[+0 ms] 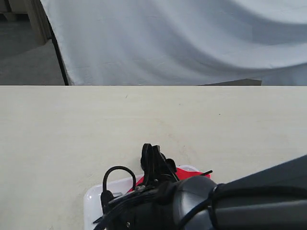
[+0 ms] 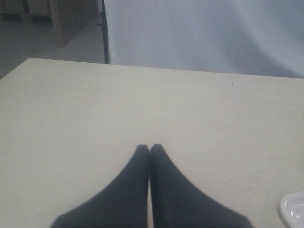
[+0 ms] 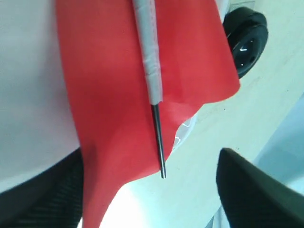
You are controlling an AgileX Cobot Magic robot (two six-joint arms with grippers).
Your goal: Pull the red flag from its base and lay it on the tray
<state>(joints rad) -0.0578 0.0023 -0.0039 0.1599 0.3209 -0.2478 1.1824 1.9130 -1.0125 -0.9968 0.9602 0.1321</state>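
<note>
The red flag point(image 3: 114, 80) lies across the white tray point(image 3: 28, 95), its grey stick on top of the cloth. The black tip point(image 3: 160, 152) points past the tray's rim over the table. My right gripper point(image 3: 147, 159) is open just above it, one finger on each side, holding nothing. The black round base point(image 3: 244, 40) stands on the table beside the tray. From outside, the flag point(image 1: 189, 173) and tray point(image 1: 93, 201) peek out from under my right gripper point(image 1: 152, 153); the base is hidden there. My left gripper point(image 2: 149, 147) is shut and empty over bare table.
A pale wooden table point(image 1: 72, 129) stretches back to a white cloth backdrop point(image 1: 182, 43). One tray corner point(image 2: 292, 209) shows at the edge of the left wrist view. My right arm point(image 1: 249, 201) covers the near right of the table.
</note>
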